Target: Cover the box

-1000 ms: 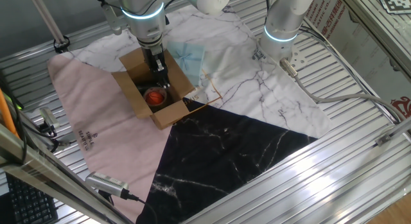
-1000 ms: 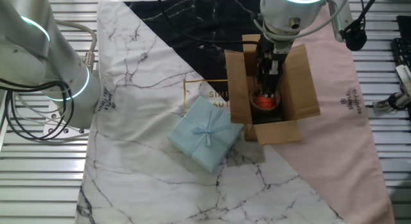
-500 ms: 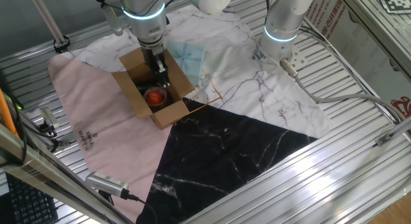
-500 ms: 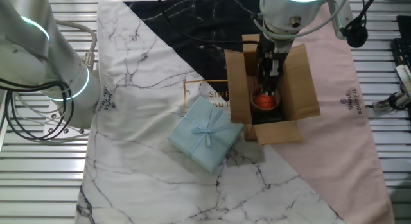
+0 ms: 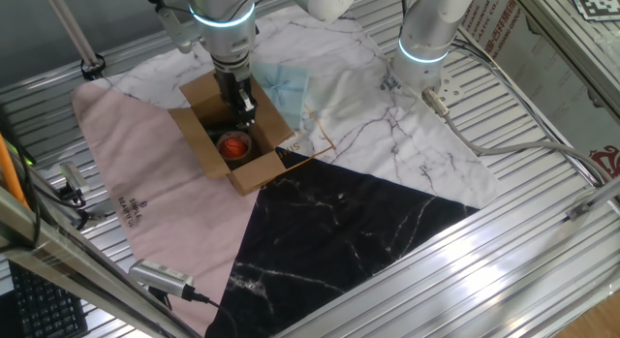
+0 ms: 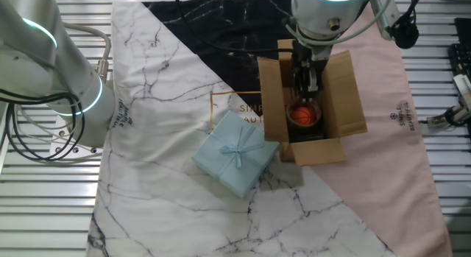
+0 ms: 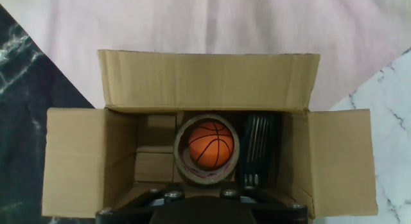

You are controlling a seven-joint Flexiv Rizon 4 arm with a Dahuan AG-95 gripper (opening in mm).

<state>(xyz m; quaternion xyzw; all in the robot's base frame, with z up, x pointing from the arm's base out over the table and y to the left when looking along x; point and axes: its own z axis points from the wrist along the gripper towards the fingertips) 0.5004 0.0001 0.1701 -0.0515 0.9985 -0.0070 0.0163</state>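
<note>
The box [image 5: 205, 144] is a small brown carton standing open on the pink part of the cloth, all four flaps folded outward. It also shows in the other fixed view [image 6: 346, 95] and fills the hand view [image 7: 205, 79]. Inside are a small orange basketball [image 7: 210, 144] sitting in a roll of tape, and a dark ribbed object [image 7: 255, 150] beside it. My gripper [image 5: 242, 107] hangs straight above the box's opening, over the ball, and touches nothing. Its fingers read as one narrow dark stem, pressed together and empty. It also shows in the other fixed view [image 6: 306, 80].
A pale blue gift box with a bow [image 6: 235, 152] lies on the marble cloth next to the carton's flap. A second white arm [image 6: 44, 73] stands at the cloth's edge. A cable and handheld device [image 5: 160, 277] lie near the front-left corner.
My gripper has stayed at about the same height over the box. The box and its flaps have not moved.
</note>
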